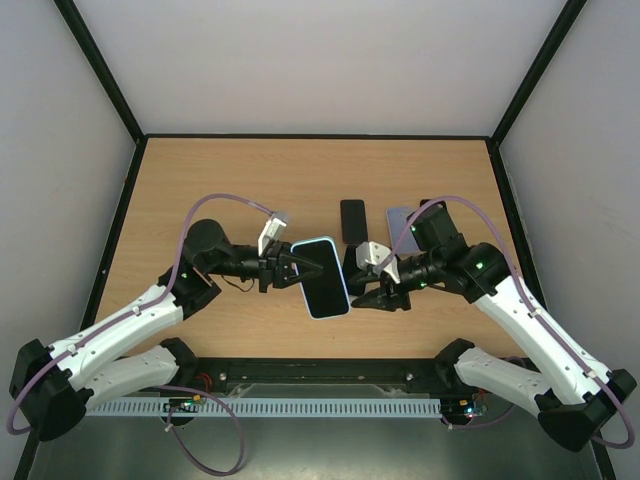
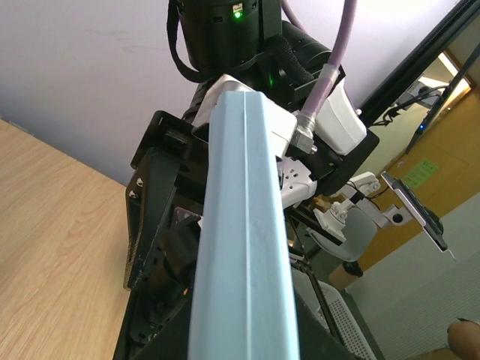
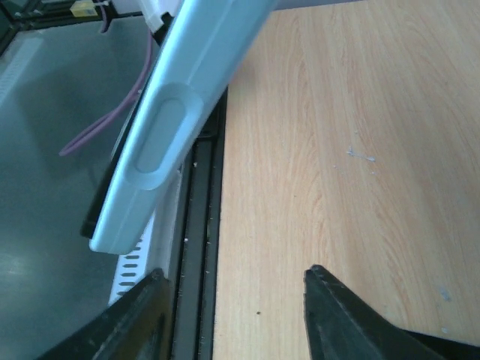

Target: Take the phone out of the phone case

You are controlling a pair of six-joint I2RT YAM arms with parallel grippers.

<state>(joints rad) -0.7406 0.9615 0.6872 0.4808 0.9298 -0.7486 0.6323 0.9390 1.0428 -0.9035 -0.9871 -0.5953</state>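
Table (image 1: 200,180), wooden: one. Arms, mine: two. Phone case (image 2: 244,247), pale blue: one, held off the table between my two grippers, with one phone (image 1: 323,277) seated inside it, dark screen up. Left gripper (image 1: 303,270): clamped on the case's left edge. Right gripper (image 3: 236,274): fingers spread, nothing between them, just beside the case's right edge. Loose flat items lying behind: three, two black handsets (image 1: 353,219) and grey slab (image 1: 402,226)
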